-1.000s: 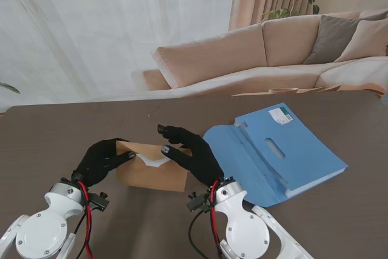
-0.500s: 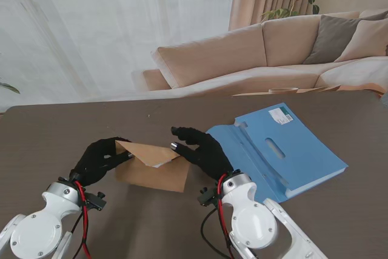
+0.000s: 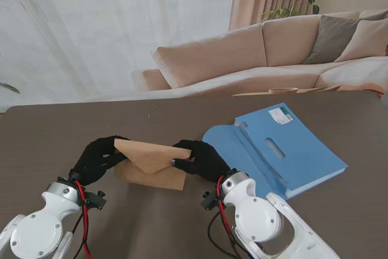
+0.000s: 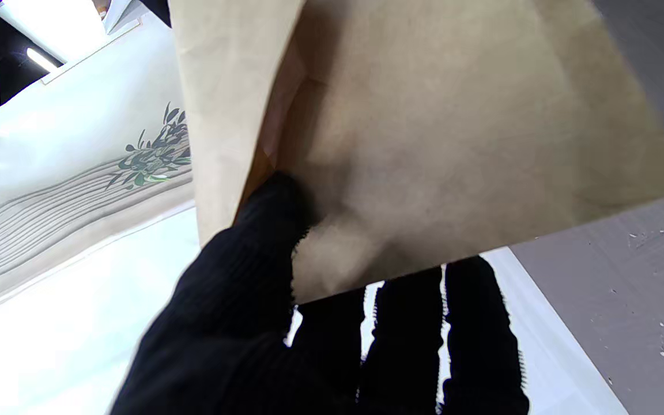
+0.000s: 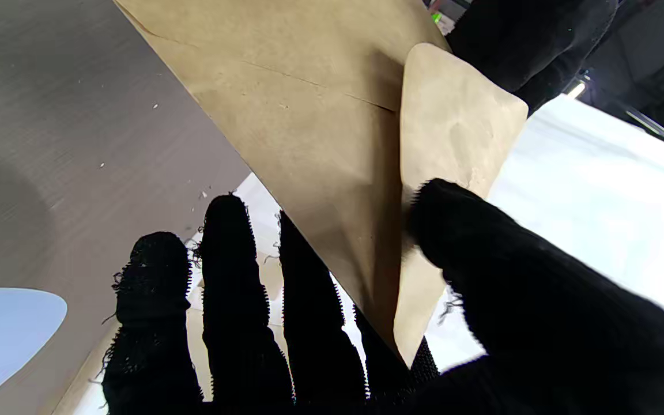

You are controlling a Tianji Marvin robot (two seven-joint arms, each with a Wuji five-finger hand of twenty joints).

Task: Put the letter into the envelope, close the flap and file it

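Observation:
A brown paper envelope [image 3: 151,168] is held between both black-gloved hands, its left end tilted up off the dark table [image 3: 73,131]. Its triangular flap [image 3: 148,154] is folded down over the front. No white letter shows. My left hand [image 3: 97,159] pinches the envelope's left end, thumb on the front [image 4: 263,230]. My right hand [image 3: 203,159] grips the right end, thumb pressing the flap's right edge with the fingers [image 5: 234,276] behind the envelope body [image 5: 309,127].
An open blue file folder [image 3: 279,150] lies on the table just right of my right hand; its corner shows in the right wrist view [image 5: 3,328]. A beige sofa [image 3: 254,53] and curtains stand beyond the table's far edge.
The flap stood open with white letter showing; my right hand has moved down and folded the flap down, hiding the letter. The left hand has held still.

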